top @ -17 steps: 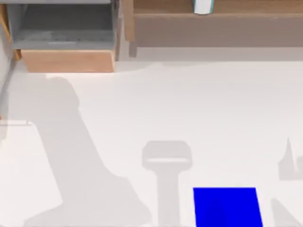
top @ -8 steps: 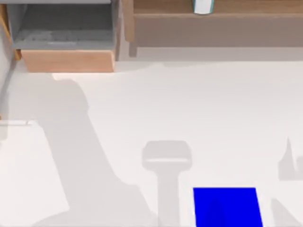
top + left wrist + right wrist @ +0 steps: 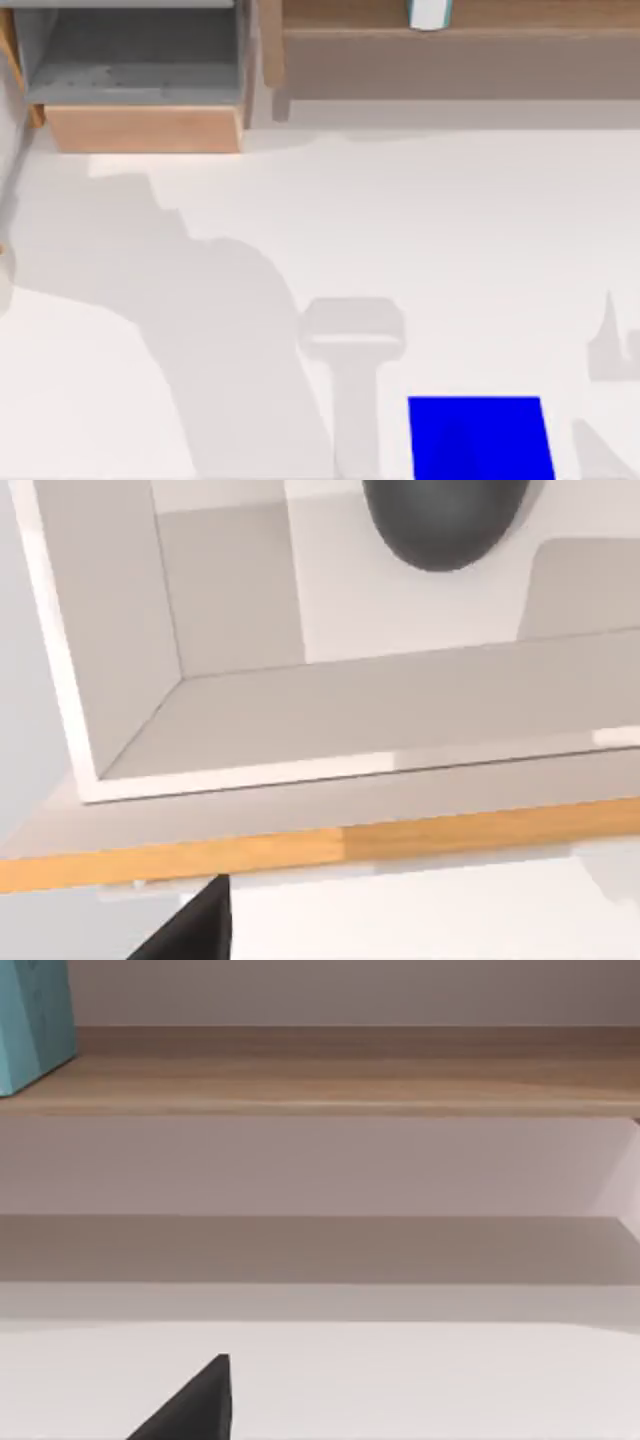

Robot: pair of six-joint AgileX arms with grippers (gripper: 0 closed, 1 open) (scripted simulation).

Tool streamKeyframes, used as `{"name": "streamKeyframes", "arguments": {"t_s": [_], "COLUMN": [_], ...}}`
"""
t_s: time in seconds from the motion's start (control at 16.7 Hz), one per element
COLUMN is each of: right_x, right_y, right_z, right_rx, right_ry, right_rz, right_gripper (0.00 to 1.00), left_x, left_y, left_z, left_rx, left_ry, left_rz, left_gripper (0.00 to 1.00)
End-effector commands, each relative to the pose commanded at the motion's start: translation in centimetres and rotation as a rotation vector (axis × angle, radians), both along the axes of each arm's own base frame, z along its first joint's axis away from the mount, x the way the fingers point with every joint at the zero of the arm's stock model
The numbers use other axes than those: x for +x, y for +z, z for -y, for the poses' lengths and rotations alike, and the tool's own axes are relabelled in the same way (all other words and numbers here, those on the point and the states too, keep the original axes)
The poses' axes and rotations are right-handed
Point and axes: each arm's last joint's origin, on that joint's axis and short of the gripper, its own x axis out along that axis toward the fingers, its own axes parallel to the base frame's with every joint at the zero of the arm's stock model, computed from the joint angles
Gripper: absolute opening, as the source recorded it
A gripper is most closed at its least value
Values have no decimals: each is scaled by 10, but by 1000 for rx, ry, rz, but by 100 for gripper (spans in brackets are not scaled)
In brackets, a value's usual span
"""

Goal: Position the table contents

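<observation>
The dark grey oval mouse (image 3: 445,520) lies on the pale floor of an open drawer (image 3: 250,770) with a wooden front edge, seen from my left wrist. A dark corner of my left gripper (image 3: 195,930) pokes into that view, on the near side of the drawer front and apart from the mouse. The small white item with light-blue edges (image 3: 428,13) stands on the wooden shelf at the back right of the table (image 3: 450,230). From my right wrist it looks teal (image 3: 30,1020), far off, with a dark part of my right gripper (image 3: 195,1405) low over the table.
The open drawer (image 3: 140,128) juts out at the back left. A long wooden shelf (image 3: 450,30) runs along the back. A blue mat (image 3: 480,438) lies at the front right. Arm shadows fall across the left and middle of the white surface.
The big shadow on the left of the table has spread to the right and toward the middle. The white item and the blue mat have stayed where they were.
</observation>
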Motion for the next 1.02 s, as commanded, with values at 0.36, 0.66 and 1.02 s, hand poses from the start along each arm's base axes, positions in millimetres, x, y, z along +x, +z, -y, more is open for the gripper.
{"name": "streamKeyframes", "arguments": {"t_s": [0.36, 0.66, 1.02], "right_x": [0, 0, 0], "right_y": [0, 0, 0], "right_z": [0, 0, 0], "right_rx": [0, 0, 0], "right_ry": [0, 0, 0], "right_rz": [0, 0, 0], "right_gripper": [100, 100, 100], "left_x": [23, 73, 86], "left_y": [-24, -123, -161], "left_z": [9, 16, 20], "left_rx": [5, 0, 0], "left_ry": [-1, 5, 1], "left_rz": [13, 4, -1], "left_gripper": [100, 100, 100]}}
